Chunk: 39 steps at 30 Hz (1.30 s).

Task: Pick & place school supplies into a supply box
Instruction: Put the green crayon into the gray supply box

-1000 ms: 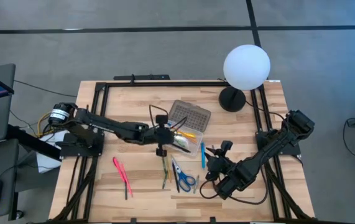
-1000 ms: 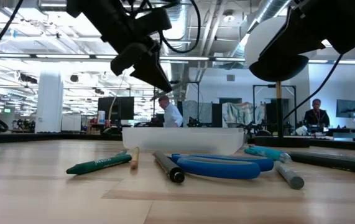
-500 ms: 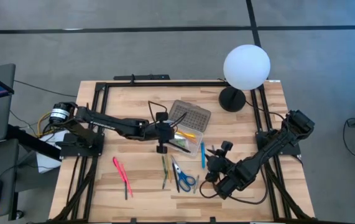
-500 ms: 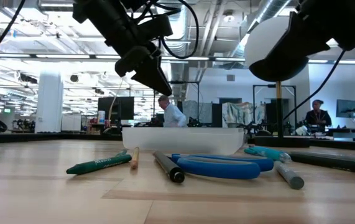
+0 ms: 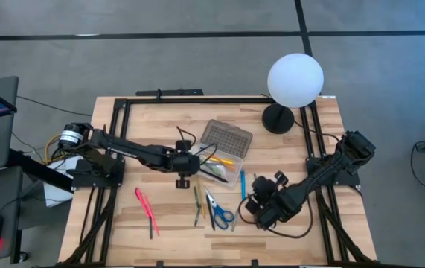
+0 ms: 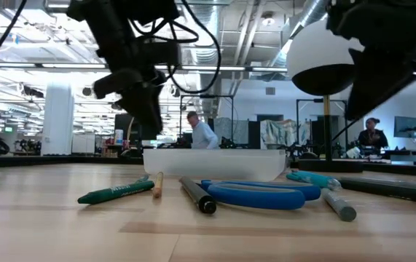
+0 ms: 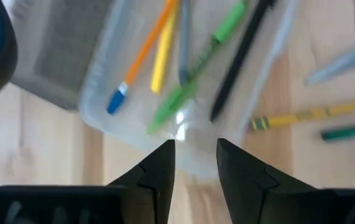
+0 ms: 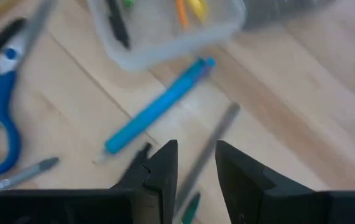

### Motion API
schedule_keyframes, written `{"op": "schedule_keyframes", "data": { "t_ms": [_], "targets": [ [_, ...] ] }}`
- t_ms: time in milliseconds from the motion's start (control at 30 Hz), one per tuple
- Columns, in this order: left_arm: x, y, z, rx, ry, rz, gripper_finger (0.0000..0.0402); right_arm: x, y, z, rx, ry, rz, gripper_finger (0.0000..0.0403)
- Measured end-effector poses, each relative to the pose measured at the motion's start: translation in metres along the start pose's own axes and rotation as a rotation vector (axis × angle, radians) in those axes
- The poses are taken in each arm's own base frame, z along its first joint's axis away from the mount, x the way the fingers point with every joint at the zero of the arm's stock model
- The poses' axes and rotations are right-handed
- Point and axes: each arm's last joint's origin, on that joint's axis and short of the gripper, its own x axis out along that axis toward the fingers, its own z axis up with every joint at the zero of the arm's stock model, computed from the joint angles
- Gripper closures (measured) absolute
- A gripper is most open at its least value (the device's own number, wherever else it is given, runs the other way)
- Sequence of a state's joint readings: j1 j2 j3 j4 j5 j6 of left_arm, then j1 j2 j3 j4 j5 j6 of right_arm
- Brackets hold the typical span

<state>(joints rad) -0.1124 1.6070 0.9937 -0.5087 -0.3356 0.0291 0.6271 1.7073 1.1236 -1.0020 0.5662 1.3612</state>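
Left gripper sits just off the supply box at its 9 o'clock, above the table; fingers nearly together with a narrow gap between the tips, nothing pinched. Left wrist view shows the box open, holding an orange pen, a yellow one, a green one, a black one and a grey one. Grey dotted lid lies flipped open at the box's 12 o'clock. Right gripper hovers at the table's 4 o'clock, fingers also close with a slim gap, empty; below it a blue pen just beside the box and a grey pen. Still loose on the table at 6 o'clock: blue-handled scissors, green pen, pencil, black pen. Pink pen well apart at 7 o'clock. White globe lamp at 1 o'clock.
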Motion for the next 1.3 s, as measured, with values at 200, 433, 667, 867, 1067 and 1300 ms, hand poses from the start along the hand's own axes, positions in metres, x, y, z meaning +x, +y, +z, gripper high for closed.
{"op": "schedule_keyframes", "data": {
  "t_ms": [200, 433, 667, 867, 1067, 1300],
  "targets": [
    [0.0, -0.019, -0.012, 0.011, 0.036, -0.01, 0.0288, 0.0, -0.001, -0.008, 0.093, 0.108, -0.023, 0.0301],
    [0.002, -0.032, -0.024, 0.029, 0.044, 0.026, 0.0288, 0.007, 0.008, -0.025, 0.062, 0.187, -0.033, 0.0301],
    [0.002, -0.037, -0.027, 0.015, 0.04, 0.049, 0.0288, 0.029, 0.016, -0.039, 0.045, 0.235, -0.116, 0.0301],
    [0.001, -0.038, -0.025, 0.014, 0.027, 0.045, 0.0288, 0.038, 0.018, -0.047, 0.025, 0.243, -0.162, 0.0301],
    [0.001, -0.038, -0.025, 0.012, 0.022, 0.046, 0.0288, 0.04, 0.02, -0.051, 0.019, 0.24, -0.167, 0.0301],
    [0.001, -0.038, -0.023, 0.011, 0.004, 0.044, 0.0288, 0.036, 0.014, -0.051, -0.061, 0.247, -0.197, 0.0301]
  ]
}}
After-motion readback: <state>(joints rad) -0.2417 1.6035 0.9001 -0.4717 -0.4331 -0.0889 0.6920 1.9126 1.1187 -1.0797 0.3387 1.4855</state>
